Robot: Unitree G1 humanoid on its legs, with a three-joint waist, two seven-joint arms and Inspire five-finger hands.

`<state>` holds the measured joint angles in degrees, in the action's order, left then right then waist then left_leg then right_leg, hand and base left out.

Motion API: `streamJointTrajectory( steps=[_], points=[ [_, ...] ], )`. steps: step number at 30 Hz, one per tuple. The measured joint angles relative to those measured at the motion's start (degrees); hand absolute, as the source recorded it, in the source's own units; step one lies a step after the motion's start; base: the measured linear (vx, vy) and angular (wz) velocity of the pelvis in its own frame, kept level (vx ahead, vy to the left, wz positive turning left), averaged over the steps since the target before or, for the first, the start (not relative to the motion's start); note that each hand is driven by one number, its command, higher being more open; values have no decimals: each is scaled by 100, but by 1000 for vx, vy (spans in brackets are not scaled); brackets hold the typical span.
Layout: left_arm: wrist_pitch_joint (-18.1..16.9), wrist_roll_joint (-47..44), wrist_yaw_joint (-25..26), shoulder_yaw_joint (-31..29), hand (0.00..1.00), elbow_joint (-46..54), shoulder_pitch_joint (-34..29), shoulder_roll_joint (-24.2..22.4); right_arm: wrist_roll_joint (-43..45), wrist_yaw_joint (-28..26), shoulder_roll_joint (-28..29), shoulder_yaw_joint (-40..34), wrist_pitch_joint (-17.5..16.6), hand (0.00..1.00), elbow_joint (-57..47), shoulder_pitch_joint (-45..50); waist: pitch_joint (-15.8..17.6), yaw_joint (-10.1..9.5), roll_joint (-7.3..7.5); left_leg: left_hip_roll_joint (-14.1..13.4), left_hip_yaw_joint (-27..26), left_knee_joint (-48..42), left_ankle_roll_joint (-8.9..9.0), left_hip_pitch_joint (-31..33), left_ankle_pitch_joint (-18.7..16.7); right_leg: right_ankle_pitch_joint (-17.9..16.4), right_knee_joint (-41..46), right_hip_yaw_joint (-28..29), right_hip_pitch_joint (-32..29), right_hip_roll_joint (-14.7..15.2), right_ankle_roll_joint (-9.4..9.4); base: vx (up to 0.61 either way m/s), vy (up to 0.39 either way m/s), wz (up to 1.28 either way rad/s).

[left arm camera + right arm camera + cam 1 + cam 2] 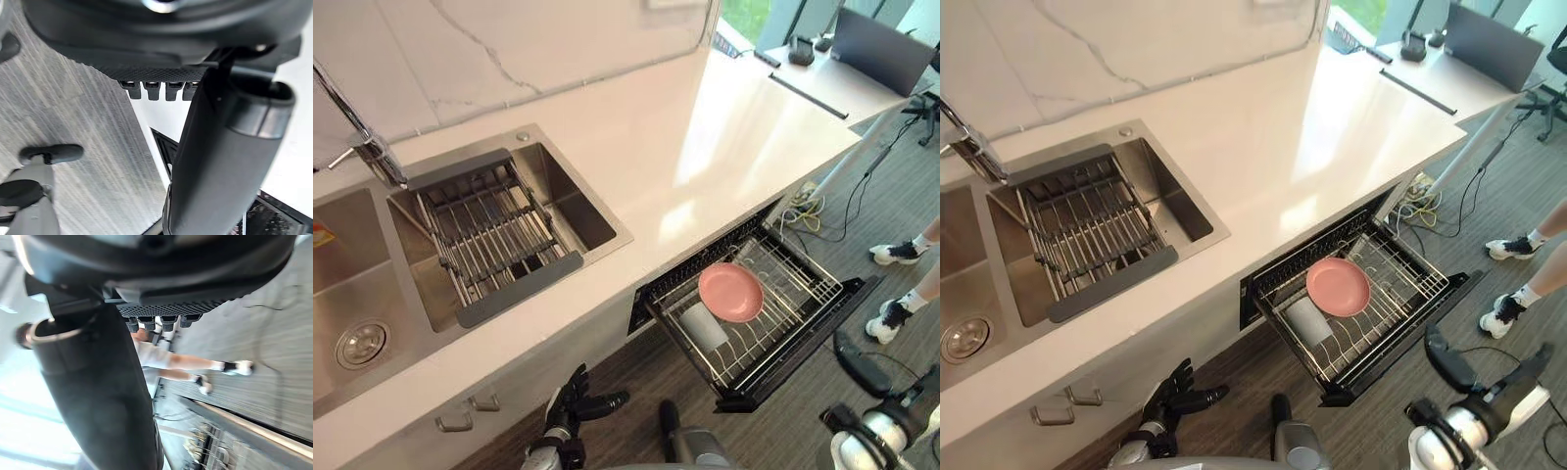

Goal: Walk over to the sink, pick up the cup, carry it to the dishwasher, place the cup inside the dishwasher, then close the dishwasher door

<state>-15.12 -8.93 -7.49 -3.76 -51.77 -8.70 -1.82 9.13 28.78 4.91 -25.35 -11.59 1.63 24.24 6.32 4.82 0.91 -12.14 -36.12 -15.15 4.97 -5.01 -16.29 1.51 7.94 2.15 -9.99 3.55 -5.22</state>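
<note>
Cup (703, 326) lies in the dishwasher rack (793, 284) beside a pink plate (730, 292), between the two hands. Left hand (576, 397) and right hand (858, 364) hang slack (fingers straight, unclenched).

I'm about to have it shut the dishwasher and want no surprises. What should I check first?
1. Cup in the dishwasher rack, beside the pink plate: ok.
2. Left hand empty, open: ok.
3. Right hand empty, open: ok.
4. Dishwasher door shut: not ok, open.
5. Person's shoes apart from the door: ok, but near.
</note>
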Motion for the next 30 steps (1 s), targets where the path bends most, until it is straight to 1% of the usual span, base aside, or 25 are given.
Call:
streamJointTrajectory(
  steps=[1,2,4,5,6,8,9,10,12,13,15,16,18,20,23,28,30],
  points=[
    [-1,0,0,-35,100,-18,-5,-9,101,-79,3,12,-41,100,160,3,-14,14,-1,9,-1,33,-3,-41,17,0,-16,-1,33,-1,0,0,0,0],
    [-4,0,-2,-79,100,-50,-14,-16,395,-305,15,39,-131,100,461,18,-44,38,1,25,-3,97,-17,-104,44,-1,-25,-3,80,-3,2,-34,-35,1],
    [-3,-10,-2,-158,100,-124,-25,-22,907,-715,21,157,-264,100,1047,42,-134,71,-6,42,-18,188,15,-180,110,-5,-31,-12,125,-4,16,-39,-41,1],
    [-2,-14,-2,-169,100,-148,-28,-22,1046,-830,21,187,-276,100,1229,42,-174,71,-8,53,-19,222,18,-191,132,-4,-37,-14,127,-3,18,0,0,0],
    [1,-40,-2,-213,100,-206,-27,-22,1457,-1104,15,293,-289,100,1667,27,-244,67,-14,74,-16,313,30,-231,187,7,-78,-29,159,-1,32,-10,-31,4],
    [26,-108,-2,-244,100,-241,-23,-23,1786,-1434,5,396,-287,100,2080,4,-280,65,-40,84,-11,384,43,-288,224,15,-128,-51,222,-4,43,-2,-20,4],
    [54,-126,-3,-245,100,-265,-26,-23,2074,-1703,-4,483,-287,100,2362,-18,-310,62,-67,101,-10,452,54,-338,255,15,-143,-61,254,-5,44,0,0,0],
    [66,-126,-3,-246,100,-272,-26,-22,2186,-1823,-10,541,-287,100,2484,-29,-315,62,-81,110,-7,490,58,-367,270,15,-157,-68,282,-4,44,8,-16,5],
    [118,-129,-2,-249,100,-298,-28,-22,2594,-2345,-28,731,-245,100,2819,-66,-357,47,-142,121,8,545,72,-407,291,19,-201,-94,333,-4,45,17,-6,5],
    [128,-129,-2,-251,100,-307,-28,-22,2643,-2468,-34,783,-244,100,2876,-78,-368,45,-151,122,12,554,73,-410,292,20,-202,-99,336,-4,44,24,-3,4],
    [179,-128,-2,-256,100,-314,-19,-21,2777,-2973,-59,988,-237,100,3012,-126,-376,17,-166,131,42,626,98,-491,313,22,-270,-138,437,-7,42,28,-3,6],
    [187,-128,-2,-255,100,-315,-15,-21,2782,-3093,-62,1037,-237,100,3022,-133,-377,5,-166,132,51,649,103,-518,318,22,-293,-153,476,-10,41,30,-5,8],
    [193,-127,-2,-256,100,-314,-9,-22,2909,-3244,-100,1095,-246,100,3124,-127,-387,-38,-166,145,68,709,118,-577,329,21,-331,-206,541,-12,41,30,-6,4],
    [222,-127,-2,-256,100,-322,2,-19,2918,-3384,-141,1110,-246,100,3135,-104,-388,-41,-169,162,72,736,148,-588,355,22,-345,-212,543,-7,40,0,0,0],
    [232,-126,-1,-256,100,-353,14,-15,2887,-3456,-195,1199,-256,100,3157,-71,-388,-41,-170,173,114,837,180,-660,411,22,-394,-270,627,-8,40,-2,-23,8],
    [256,-116,-1,-252,100,-367,24,-11,2442,-3496,-467,1541,-264,100,3156,-39,-393,-65,-170,220,324,1019,174,-713,570,21,-451,-466,758,45,43,-27,-28,22],
    [265,-113,-1,-251,100,-370,26,-4,2281,-3496,-623,1841,-262,100,3121,-58,-409,-103,-164,240,437,1127,144,-755,662,36,-502,-573,850,59,64,-59,-38,26]
  ],
)
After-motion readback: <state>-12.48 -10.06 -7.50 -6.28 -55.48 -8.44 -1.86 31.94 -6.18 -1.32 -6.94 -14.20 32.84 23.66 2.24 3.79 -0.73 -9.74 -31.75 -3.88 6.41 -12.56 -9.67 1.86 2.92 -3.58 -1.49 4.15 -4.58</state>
